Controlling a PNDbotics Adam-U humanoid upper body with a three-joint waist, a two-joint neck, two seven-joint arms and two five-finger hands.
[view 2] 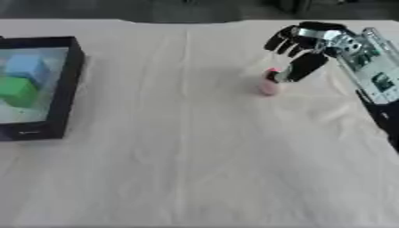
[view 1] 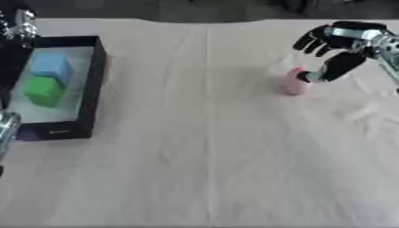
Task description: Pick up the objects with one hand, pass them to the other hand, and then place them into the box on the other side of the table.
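So the right hand (view 1: 336, 49) is up at the far right of the surface (view 1: 218, 147), coming in from the upper right corner, fingers spread and hanging down, with the thumb reaching toward a small pink object (view 1: 295, 82). The pink thing stands upright on the pale cloth and the thumb tip looks to be still above it, not touching, and the fingers aren't wrapped round it, so it's more of a reach than a grab. Over on the far left there's a black box (view 1: 92, 89) with a light blue block (view 1: 51, 66) sitting in the far half and a green block (view 1: 43, 91) just nearer, the two about touching. The left hand barely shows, just silver bits at the left edge (view 1: 6, 127), and I can't tell what its fingers are doing.
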